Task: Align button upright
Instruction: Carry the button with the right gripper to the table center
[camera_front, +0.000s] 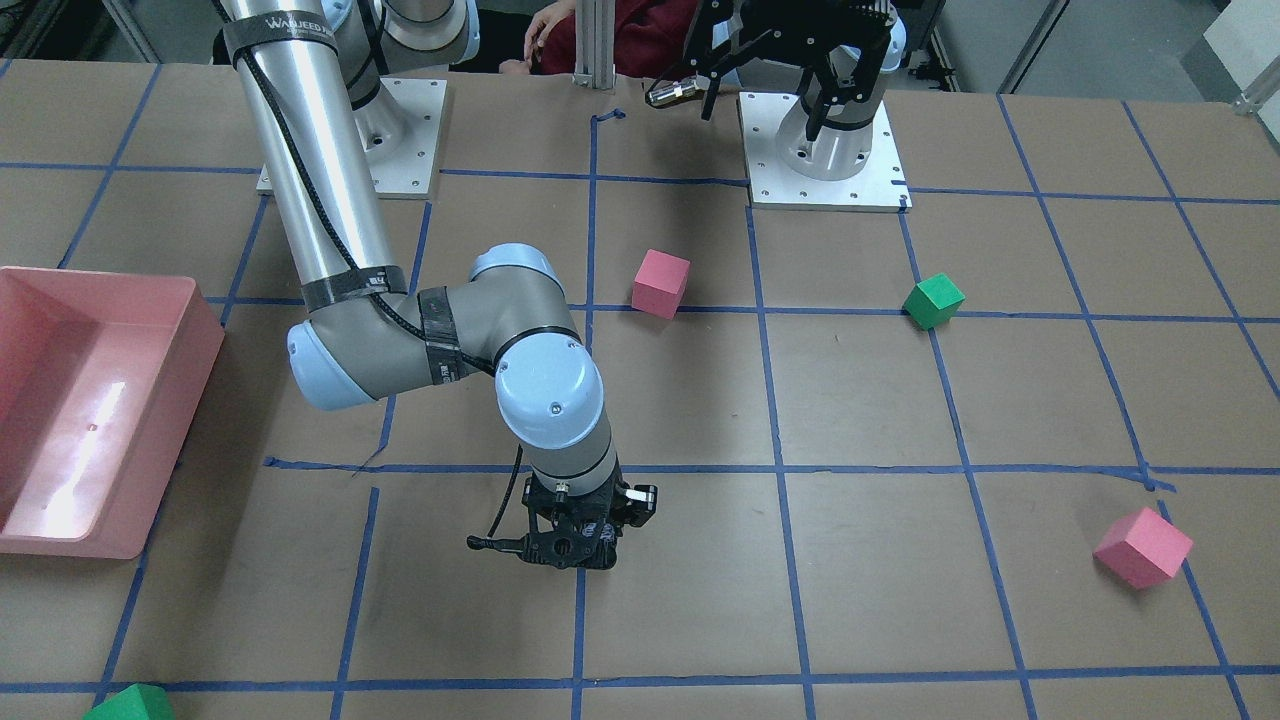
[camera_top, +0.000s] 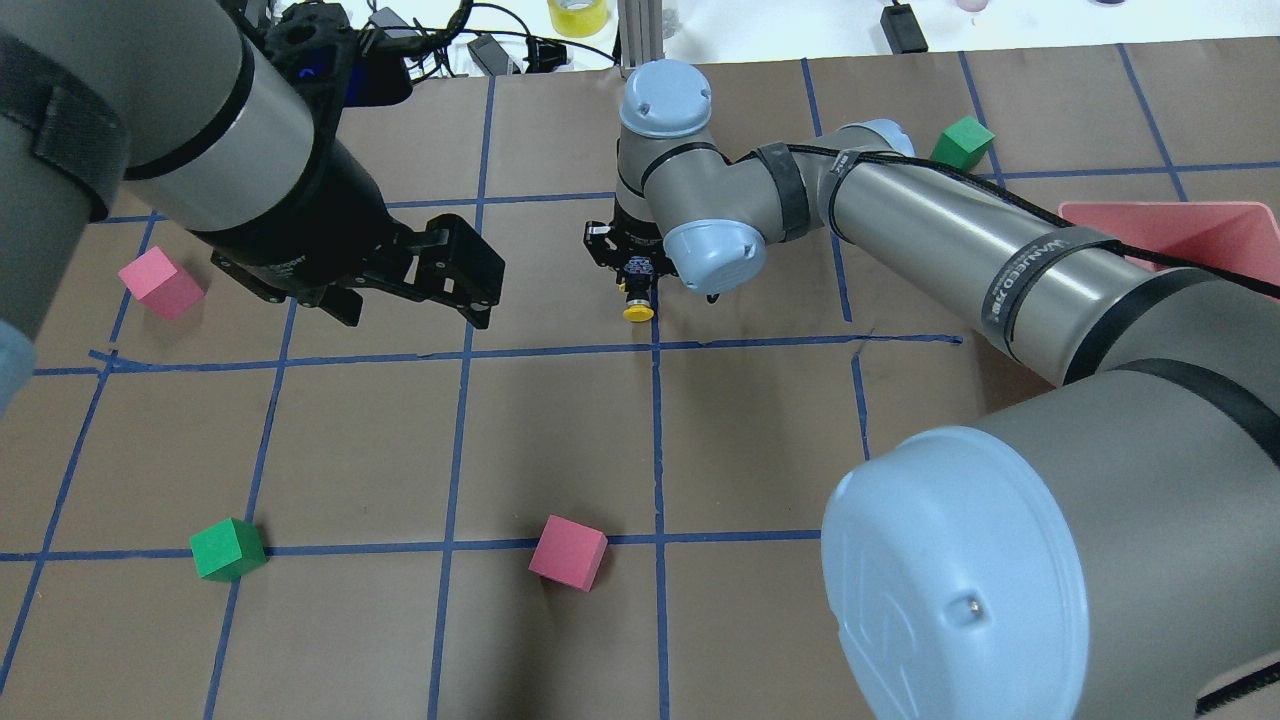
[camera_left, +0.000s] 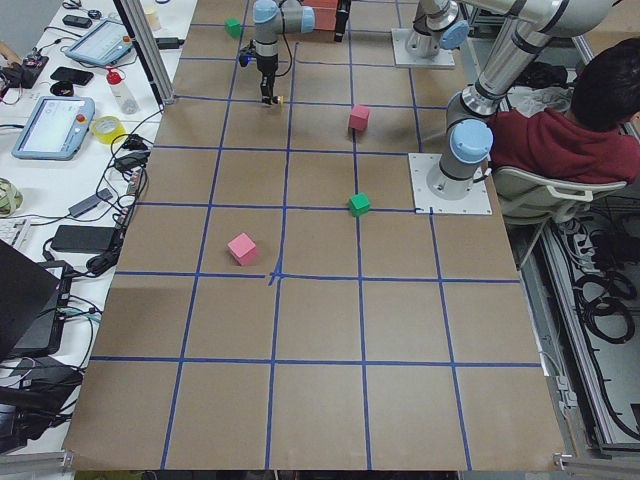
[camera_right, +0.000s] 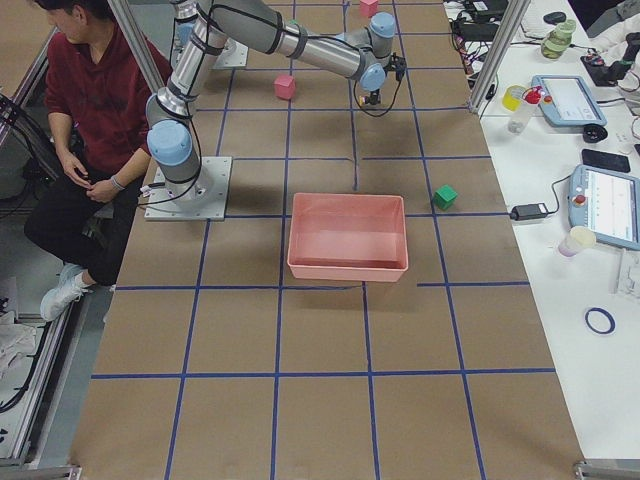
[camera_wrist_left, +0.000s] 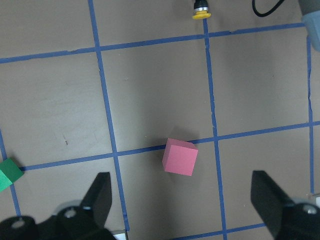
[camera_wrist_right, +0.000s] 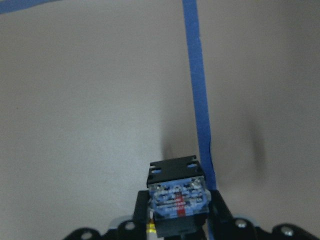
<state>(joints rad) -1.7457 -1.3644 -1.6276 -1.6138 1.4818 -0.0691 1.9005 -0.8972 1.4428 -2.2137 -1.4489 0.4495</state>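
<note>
Right gripper (camera_top: 634, 290): fingers (camera_wrist_right: 218, 210) clamped on the black body of the button (camera_wrist_right: 177, 196). The terminal base faces the wrist camera. In the overhead view the yellow cap protrudes below the fingers at upper centre, just beside a blue tape line (camera_top: 657, 420). Contact between cap and table (camera_top: 760, 440) cannot be determined. Left gripper (camera_top: 480, 290): fingers spread apart, holding nothing, left of the button. Pink cube (camera_top: 568, 552) at lower centre; green cube (camera_top: 228, 549) at lower left.
</note>
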